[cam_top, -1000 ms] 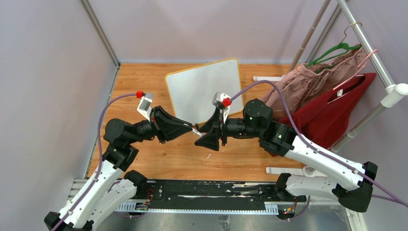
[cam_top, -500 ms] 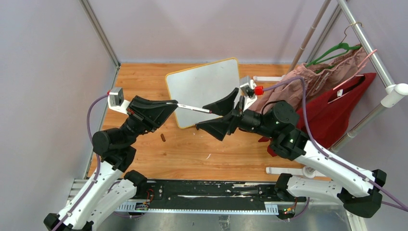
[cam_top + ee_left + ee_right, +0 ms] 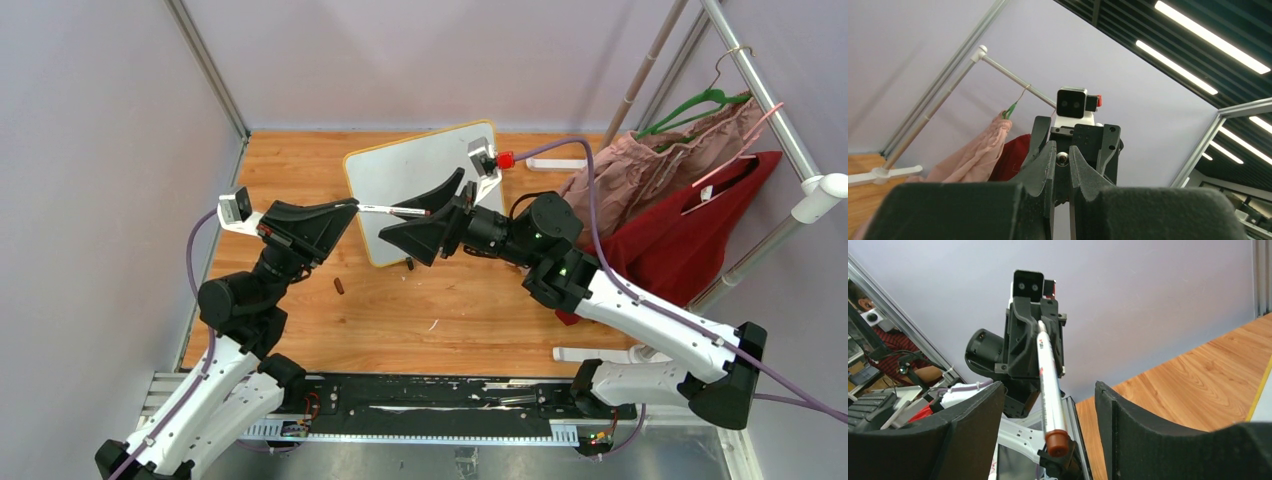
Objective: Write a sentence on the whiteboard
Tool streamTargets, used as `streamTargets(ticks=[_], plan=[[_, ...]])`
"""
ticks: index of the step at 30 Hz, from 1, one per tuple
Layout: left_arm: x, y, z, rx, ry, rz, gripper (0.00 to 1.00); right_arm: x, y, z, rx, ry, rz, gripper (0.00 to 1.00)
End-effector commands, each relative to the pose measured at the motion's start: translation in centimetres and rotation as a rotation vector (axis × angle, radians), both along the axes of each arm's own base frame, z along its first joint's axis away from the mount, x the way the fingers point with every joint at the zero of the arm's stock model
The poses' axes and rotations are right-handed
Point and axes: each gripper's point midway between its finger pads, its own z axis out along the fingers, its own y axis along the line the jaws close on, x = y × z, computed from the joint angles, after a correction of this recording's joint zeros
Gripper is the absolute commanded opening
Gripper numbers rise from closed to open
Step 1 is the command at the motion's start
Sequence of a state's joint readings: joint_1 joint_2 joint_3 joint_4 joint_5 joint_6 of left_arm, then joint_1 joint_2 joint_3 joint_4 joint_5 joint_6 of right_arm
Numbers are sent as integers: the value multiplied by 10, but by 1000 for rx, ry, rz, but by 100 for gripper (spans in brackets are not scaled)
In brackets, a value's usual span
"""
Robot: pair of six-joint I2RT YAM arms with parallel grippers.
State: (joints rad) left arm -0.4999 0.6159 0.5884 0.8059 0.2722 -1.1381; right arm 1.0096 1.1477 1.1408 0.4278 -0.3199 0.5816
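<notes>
The whiteboard (image 3: 420,185), white with a thin yellow frame, lies blank on the wooden table; no sentence shows on it. My left gripper (image 3: 352,206) is shut on a white marker (image 3: 392,210) and holds it level above the board's left part. My right gripper (image 3: 405,222) is open, its jaws wide on either side of the marker's brown-red end without touching. In the right wrist view the marker (image 3: 1049,380) runs between my open gripper (image 3: 1048,390) toward the left gripper. In the left wrist view my gripper (image 3: 1062,150) is closed on the marker's end (image 3: 1062,158).
A small brown cap-like piece (image 3: 340,286) lies on the table left of the board. A black stand foot (image 3: 408,264) shows at the board's near edge. A clothes rack (image 3: 760,90) with pink (image 3: 650,165) and red (image 3: 690,235) garments stands at the right.
The two grippers were together low over the table; the left one rose and swung left with the marker. The right one opened and followed to the marker's end. A brown piece appeared on the table.
</notes>
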Motion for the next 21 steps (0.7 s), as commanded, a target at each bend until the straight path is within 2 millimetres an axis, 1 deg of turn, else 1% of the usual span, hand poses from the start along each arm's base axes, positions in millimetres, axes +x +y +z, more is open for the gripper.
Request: streamTargets(ticks=[1, 7, 13, 21], plan=[[0, 6, 3, -46, 2, 8, 0, 1, -16, 43, 121, -35, -20, 68], [7, 3, -4, -46, 38, -1, 0, 4, -17, 43, 106, -27, -31, 58], [9, 1, -6, -45, 49, -6, 0, 9, -15, 40, 94, -7, -46, 44], [10, 0, -12, -39, 61, -12, 0, 14, -11, 35, 85, 18, -54, 43]])
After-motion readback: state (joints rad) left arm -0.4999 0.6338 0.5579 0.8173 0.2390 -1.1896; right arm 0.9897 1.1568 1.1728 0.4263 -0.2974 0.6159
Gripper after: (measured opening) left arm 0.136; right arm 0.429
